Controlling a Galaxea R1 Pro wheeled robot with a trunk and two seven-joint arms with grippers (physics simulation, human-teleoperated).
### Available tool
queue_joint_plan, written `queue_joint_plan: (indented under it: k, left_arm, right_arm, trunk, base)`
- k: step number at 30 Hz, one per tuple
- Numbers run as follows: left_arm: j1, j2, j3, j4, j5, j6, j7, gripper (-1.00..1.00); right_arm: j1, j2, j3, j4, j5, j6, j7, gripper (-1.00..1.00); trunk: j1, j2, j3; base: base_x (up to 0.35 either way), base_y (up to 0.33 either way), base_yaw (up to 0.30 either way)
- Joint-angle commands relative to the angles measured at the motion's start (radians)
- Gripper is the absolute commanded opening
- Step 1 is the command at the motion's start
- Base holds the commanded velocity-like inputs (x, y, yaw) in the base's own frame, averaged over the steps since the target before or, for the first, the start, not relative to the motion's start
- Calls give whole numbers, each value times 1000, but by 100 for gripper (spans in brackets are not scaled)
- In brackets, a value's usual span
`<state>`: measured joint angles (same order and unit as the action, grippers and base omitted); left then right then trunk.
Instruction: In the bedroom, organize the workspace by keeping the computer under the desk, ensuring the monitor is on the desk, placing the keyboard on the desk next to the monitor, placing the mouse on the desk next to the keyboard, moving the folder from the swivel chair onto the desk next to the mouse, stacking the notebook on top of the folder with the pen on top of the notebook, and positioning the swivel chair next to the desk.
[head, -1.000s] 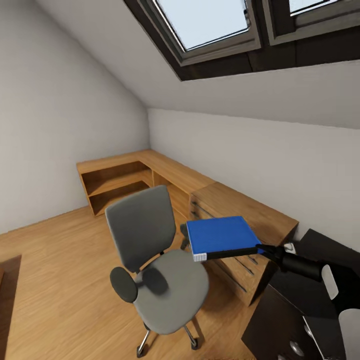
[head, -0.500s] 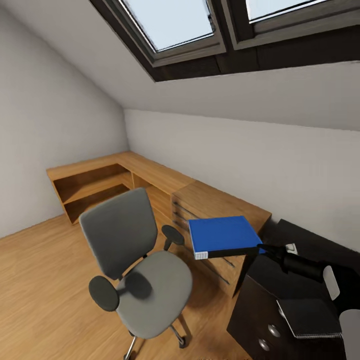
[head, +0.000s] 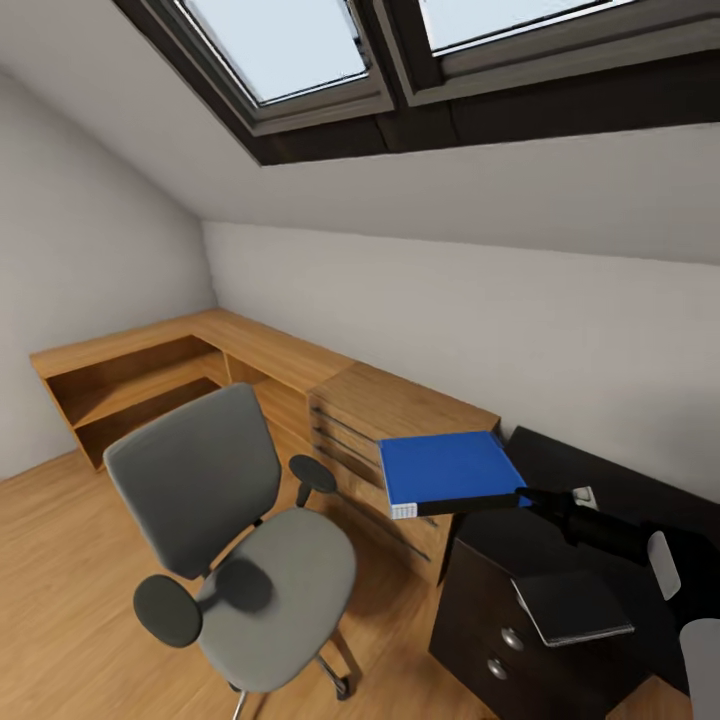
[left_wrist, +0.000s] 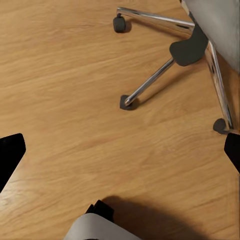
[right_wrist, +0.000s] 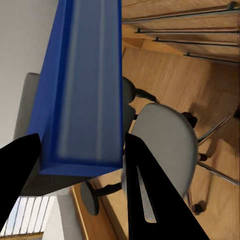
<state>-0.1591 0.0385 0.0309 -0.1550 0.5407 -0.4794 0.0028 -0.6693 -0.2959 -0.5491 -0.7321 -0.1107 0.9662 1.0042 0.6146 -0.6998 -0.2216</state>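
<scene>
Folder (head: 445, 468): blue, flat, stiff, probably light; right gripper (right_wrist: 80, 165) fingers pinch its near short edge, cantilevered level, so slippage looks possible. Left gripper (left_wrist: 120, 150) fingers spread, empty, above floor; notebook (head: 577, 606) on tabletop (head: 560, 470) at five o'clock from folder.

Right arm (head: 600, 530): slim matte-black cylindrical link, white segments behind it, small white patch near wrist. Right gripper (right_wrist: 80, 165): 2 flat black fingers (right_wrist: 150, 200), tapering, 1 with narrow pale slot. Left gripper (left_wrist: 120, 150): 2 black fingertips; rounded white-grey housing with black joint beneath.
</scene>
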Motion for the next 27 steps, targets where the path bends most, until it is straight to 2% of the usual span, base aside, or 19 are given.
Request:
queue_joint_plan:
  k: [1, 9, 27]
  left_arm:
    - [0, 0, 3, 0, -2, -2, 0, 100]
    - [0, -1, 3, 0, -2, -2, 0, 100]
    - [0, -2, 2, 0, -3, -2, 0, 100]
  right_arm:
    - [-1, 0, -1, 0, -4, 5, 0, -100]
    - [-1, 0, -2, 0, -4, 2, 1, -100]
    - [-1, 0, -2, 0, -4, 2, 0, -100]
  trunk:
    - [0, -1, 0]
    - [0, -1, 11]
    - [0, -1, 29]
  base:
    - [0, 0, -177]
    - [0, 0, -121]
    - [0, 0, -8]
